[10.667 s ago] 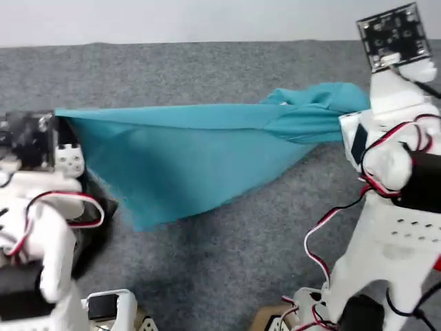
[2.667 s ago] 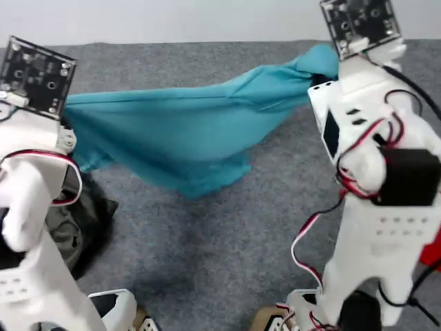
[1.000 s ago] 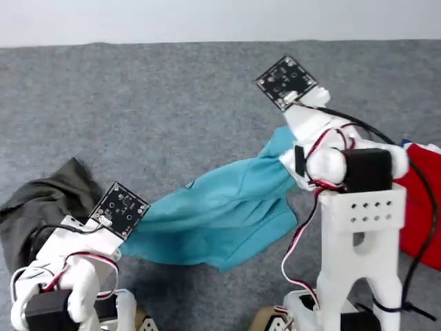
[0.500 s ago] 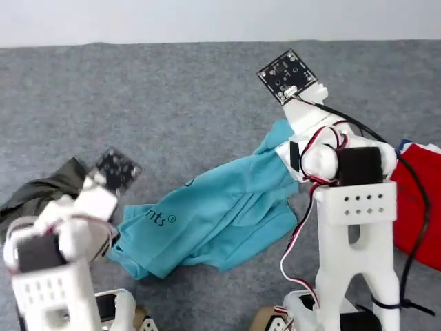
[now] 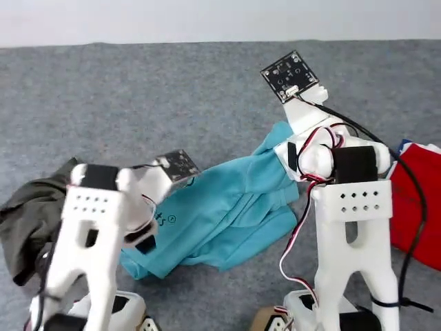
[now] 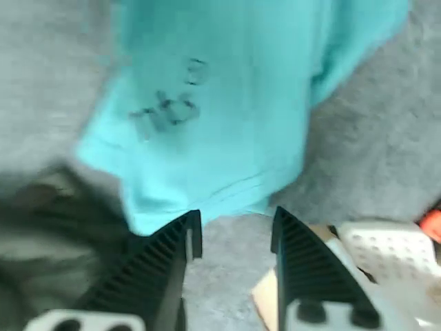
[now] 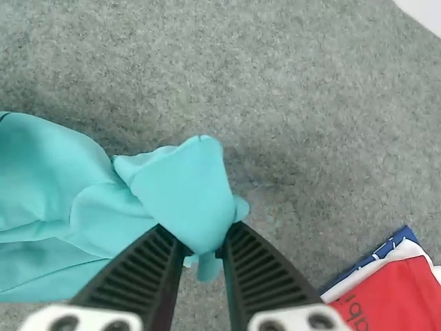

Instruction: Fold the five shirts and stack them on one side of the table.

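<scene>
A teal shirt [image 5: 227,214] lies crumpled on the grey table, with dark print near one edge [image 6: 165,110]. My right gripper [image 7: 202,238] is shut on a bunched corner of the teal shirt [image 7: 182,193], at the shirt's far right end [image 5: 279,148]. My left gripper [image 6: 233,224] is open just above the shirt's near edge, with nothing but grey table between its fingers. The left arm [image 5: 103,207] stands over the shirt's left end.
A dark olive shirt [image 5: 27,214] lies in a heap at the left edge, close to the teal one [image 6: 41,221]. A red shirt with white and blue trim [image 5: 413,207] lies at the right [image 7: 386,296]. The far half of the table [image 5: 172,89] is bare grey felt.
The teal shirt, once held stretched in the air between both grippers, has come down onto the table. My left gripper has let go of it and swung right over it.
</scene>
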